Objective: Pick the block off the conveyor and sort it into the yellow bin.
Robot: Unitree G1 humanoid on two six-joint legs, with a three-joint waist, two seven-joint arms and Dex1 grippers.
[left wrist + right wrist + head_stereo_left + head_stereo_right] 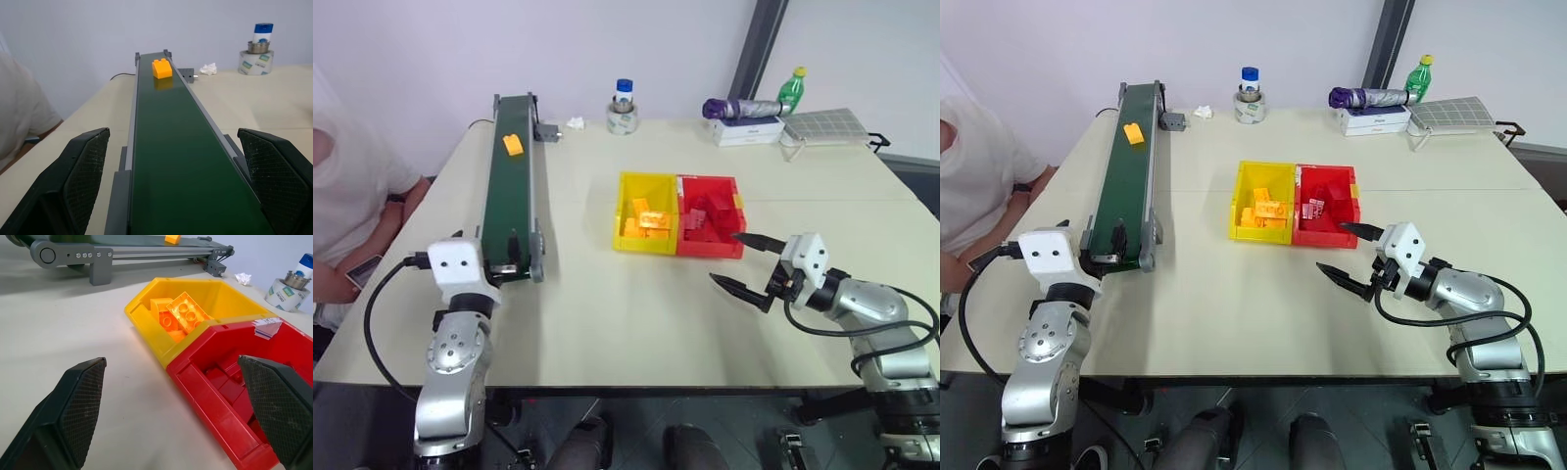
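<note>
Cream table (607,323); conveyor's (507,196) near end behind left claw (176,186).

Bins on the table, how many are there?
2. The yellow bin sits in the middle of the table, holding orange blocks. The red bin is joined to its side, nearer the right hand, holding red blocks.

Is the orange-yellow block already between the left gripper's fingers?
No. The block sits at the far end of the conveyor, well beyond the left gripper, whose open fingers flank the near end.
</note>
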